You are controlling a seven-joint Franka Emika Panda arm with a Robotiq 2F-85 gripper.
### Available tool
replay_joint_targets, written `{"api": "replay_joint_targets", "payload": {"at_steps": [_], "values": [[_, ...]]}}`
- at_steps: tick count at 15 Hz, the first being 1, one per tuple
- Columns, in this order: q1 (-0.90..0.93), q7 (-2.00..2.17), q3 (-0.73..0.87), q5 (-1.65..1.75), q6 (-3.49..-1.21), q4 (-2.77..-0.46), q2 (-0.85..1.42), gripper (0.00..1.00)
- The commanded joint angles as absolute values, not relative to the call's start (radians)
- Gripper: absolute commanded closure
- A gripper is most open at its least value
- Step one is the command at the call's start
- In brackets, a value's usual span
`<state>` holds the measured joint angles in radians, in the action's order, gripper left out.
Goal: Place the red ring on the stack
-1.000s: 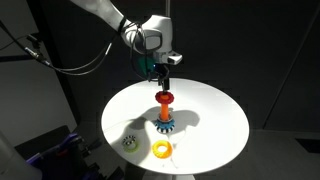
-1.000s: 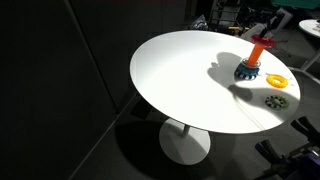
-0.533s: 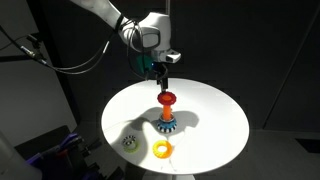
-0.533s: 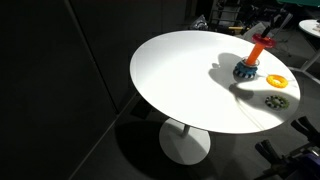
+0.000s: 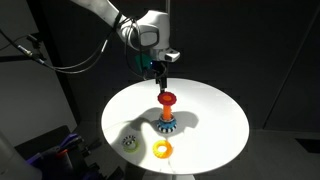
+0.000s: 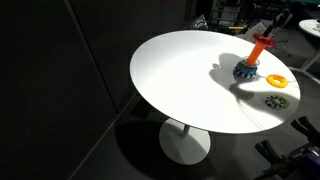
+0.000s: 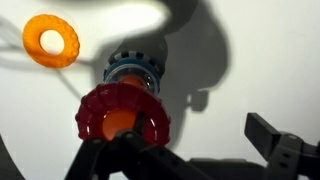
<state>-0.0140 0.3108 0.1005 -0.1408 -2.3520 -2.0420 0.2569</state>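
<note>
**Wrist view, bottom edge:** the fingers (image 7: 283, 150) of the gripper (image 5: 163, 76) stand spread, one at lower centre and one at lower right, with nothing clasped between them.

**Just beyond, left of centre:** the red ring (image 7: 122, 112) sits at the top of the stack (image 7: 133, 72), with the orange peg showing through its hole. It rests high above the blue toothed base, probably because the peg's upper end fits the hole closely.

**Upper left:** the yellow ring (image 7: 51, 40) lies loose on the white table (image 7: 260, 50), apart from the stack.

**In an exterior view:** the gripper hangs off to one side of the peg, open, with the ring already released.
</note>
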Motion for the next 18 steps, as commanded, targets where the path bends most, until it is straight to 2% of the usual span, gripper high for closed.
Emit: {"api": "replay_joint_targets", "payload": {"at_steps": [1, 18], "values": [[-0.026, 0.302, 0.092, -0.141, -2.326, -2.057, 0.229, 0.00], [-0.032, 0.285, 0.092, -0.144, -2.315, -2.066, 0.236, 0.00]]}}
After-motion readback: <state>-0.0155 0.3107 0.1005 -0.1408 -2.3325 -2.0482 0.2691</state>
